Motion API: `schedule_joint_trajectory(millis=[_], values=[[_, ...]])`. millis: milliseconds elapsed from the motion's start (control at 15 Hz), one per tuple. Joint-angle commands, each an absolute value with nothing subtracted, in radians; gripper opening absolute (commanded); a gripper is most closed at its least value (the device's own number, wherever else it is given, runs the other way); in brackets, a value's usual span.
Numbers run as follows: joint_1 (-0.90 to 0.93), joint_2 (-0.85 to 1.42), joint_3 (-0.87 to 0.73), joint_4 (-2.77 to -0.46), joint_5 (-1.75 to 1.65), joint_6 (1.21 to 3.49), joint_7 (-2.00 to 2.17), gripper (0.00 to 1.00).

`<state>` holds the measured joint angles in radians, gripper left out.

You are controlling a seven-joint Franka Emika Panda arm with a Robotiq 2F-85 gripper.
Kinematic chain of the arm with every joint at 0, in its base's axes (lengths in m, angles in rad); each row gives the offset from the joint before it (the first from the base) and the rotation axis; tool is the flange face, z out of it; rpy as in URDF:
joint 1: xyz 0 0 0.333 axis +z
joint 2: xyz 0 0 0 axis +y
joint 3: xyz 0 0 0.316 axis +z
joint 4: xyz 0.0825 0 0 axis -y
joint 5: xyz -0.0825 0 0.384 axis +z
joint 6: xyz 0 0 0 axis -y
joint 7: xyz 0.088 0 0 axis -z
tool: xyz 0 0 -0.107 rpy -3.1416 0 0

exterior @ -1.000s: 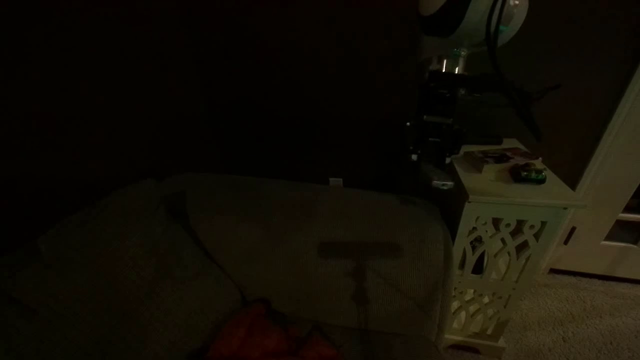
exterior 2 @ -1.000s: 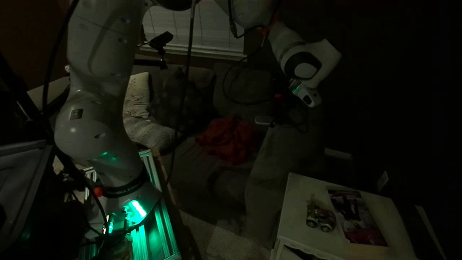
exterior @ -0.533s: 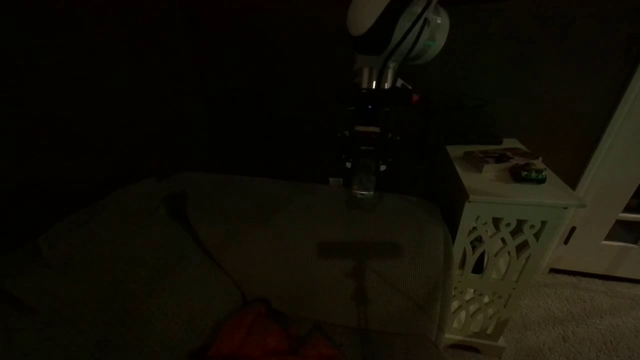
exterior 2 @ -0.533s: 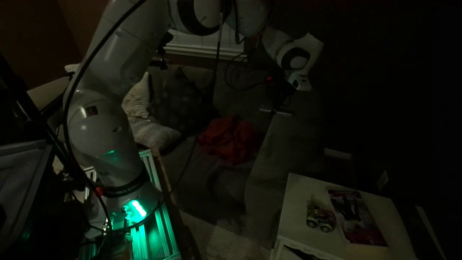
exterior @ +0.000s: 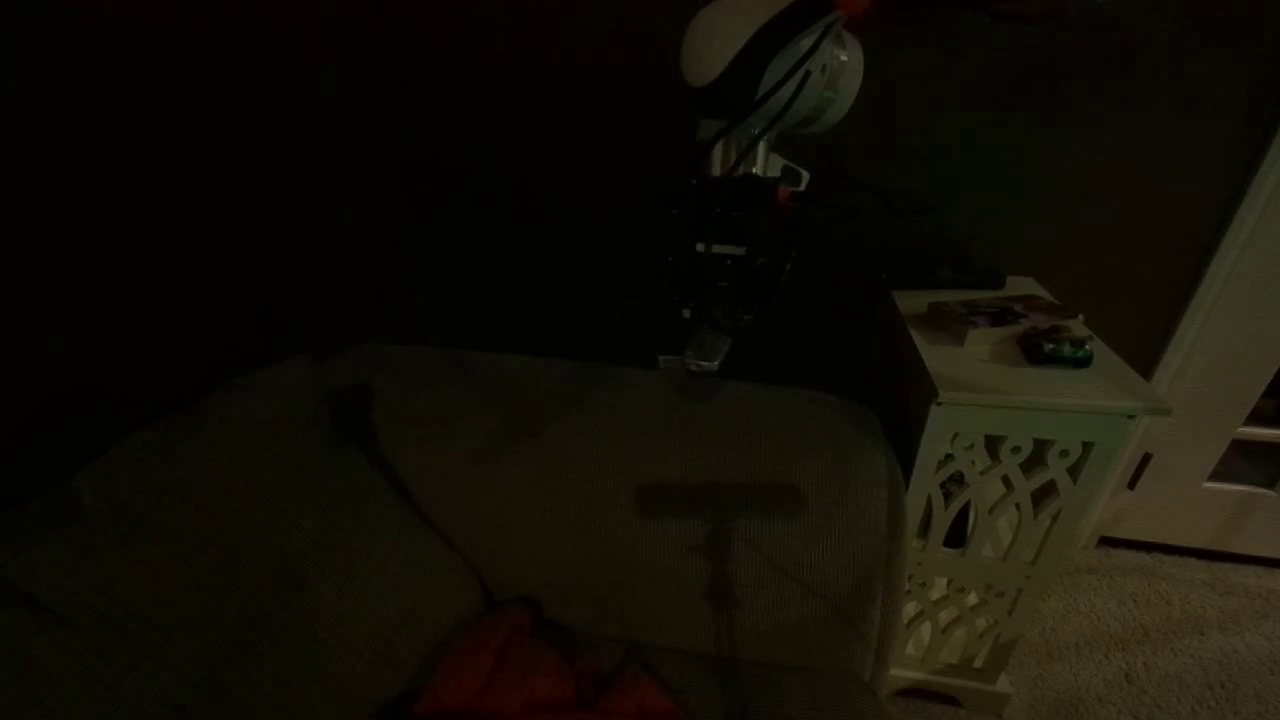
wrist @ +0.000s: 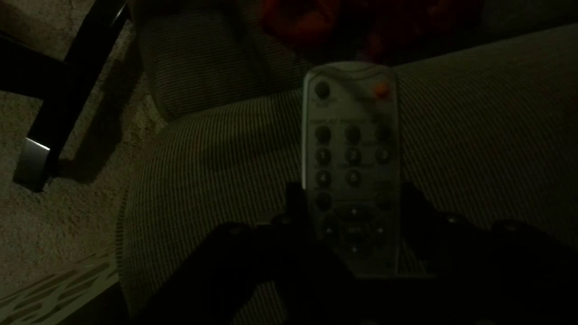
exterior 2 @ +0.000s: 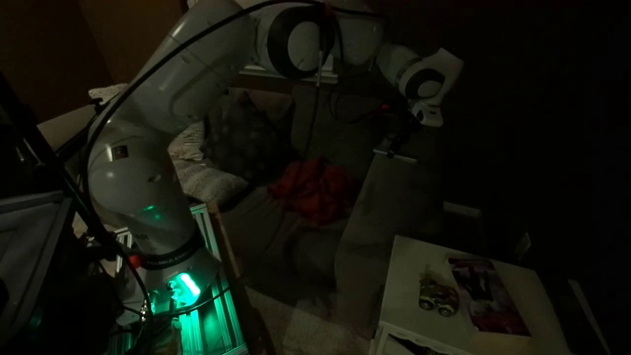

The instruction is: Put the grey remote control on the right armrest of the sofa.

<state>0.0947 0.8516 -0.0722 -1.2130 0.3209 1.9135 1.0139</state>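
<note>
The grey remote control (wrist: 352, 144), with dark round buttons and an orange one, is held between the fingers of my gripper (wrist: 352, 203), which is shut on its sides. In both exterior views the remote (exterior: 708, 350) (exterior 2: 404, 158) hangs under my gripper (exterior: 720, 305) (exterior 2: 391, 147), over the far part of the sofa's right armrest (exterior: 620, 460) (exterior 2: 379, 212). The ribbed armrest also shows below the remote in the wrist view (wrist: 216, 180). The gap to the fabric is too dark to judge. The sofa (exterior 2: 305, 256) is dim and partly hidden by the arm.
A white lattice-sided table (exterior: 1040, 390) (exterior 2: 414, 256) stands beside the armrest, bearing a book (exterior 2: 485, 296) and a toy car (exterior 2: 438, 298). A red-orange cloth (exterior 2: 315, 190) lies on the seat. A black stand leg (wrist: 76, 90) is on the carpet. Cushions (exterior 2: 246, 133) lean at the back.
My gripper has carried the remote away from beside the white table to over the armrest, most of it in the first half second. The remote has turned. It stays gripped.
</note>
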Motion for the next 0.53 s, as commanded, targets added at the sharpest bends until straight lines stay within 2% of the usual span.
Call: schedule_joint_trajectory(millis=[0, 467], values=[[0.071, 0.874, -0.041, -1.182, 0.318, 1.927, 1.017, 0.28], [-0.014, 1.023, 0.041, -0.936, 0.335, 1.788, 0.750, 0.28]])
